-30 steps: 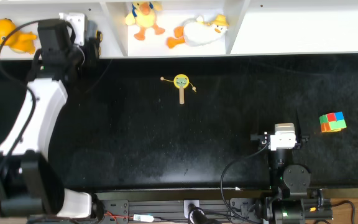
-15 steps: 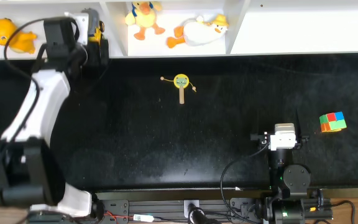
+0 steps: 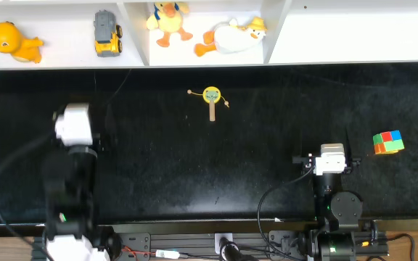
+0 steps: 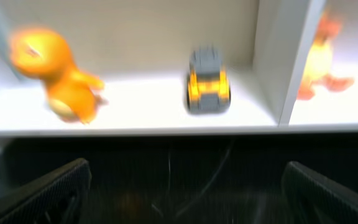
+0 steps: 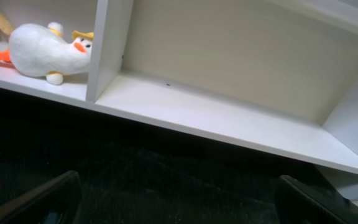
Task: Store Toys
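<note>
Truck (image 3: 106, 32) noted shelved. Left gripper (image 4: 185, 186) released, empty; right gripper (image 5: 179, 196) released. Rattle (image 3: 212, 96) judged next: stick to be pinched across, lifted clear of shelf (image 3: 194, 59) lip before release.

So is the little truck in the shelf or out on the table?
In the shelf: the truck stands in the left compartment beside the orange toy.

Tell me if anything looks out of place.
Two toys lie loose on the table, not on the shelf: a rattle near the middle and a cube at the right. The white duck lies on its side.
</note>
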`<state>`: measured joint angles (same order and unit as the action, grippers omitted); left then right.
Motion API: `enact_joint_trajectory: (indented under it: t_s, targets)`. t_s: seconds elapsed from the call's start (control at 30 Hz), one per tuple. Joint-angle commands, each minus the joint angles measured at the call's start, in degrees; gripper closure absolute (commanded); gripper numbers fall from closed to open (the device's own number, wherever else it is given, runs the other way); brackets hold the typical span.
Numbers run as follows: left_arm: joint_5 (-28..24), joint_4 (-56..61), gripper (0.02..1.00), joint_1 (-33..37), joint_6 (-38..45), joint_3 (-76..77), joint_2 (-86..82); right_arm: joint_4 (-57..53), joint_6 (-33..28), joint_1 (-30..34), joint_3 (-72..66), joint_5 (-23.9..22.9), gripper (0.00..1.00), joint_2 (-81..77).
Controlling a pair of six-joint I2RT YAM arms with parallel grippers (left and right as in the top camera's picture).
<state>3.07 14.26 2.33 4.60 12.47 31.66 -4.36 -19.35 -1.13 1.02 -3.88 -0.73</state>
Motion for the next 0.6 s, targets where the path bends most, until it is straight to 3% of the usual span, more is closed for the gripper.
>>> enact_joint_trajectory:
  t_s: [0.03, 0.37, 0.43, 0.6]
  targets:
    - [0.4, 4.7, 0.020, -0.2, -0.2, -8.8, -11.5, 0.2, 0.0, 0.1, -0.7, -0.4, 0.007, 0.5]
    - [-1.4, -19.8, 0.020, -1.3, -0.2, -12.0, -31.2, 0.2, 0.0, 0.1, -0.7, -0.4, 0.007, 0.5]
    - [-3.6, -18.6, 0.020, -1.3, -0.2, -12.0, -31.5, 0.2, 0.0, 0.1, -0.7, -0.4, 0.005, 0.5]
    - [-3.5, -19.1, 0.020, -1.3, -0.2, -12.0, -31.5, 0.2, 0.0, 0.1, -0.7, -0.4, 0.007, 0.5]
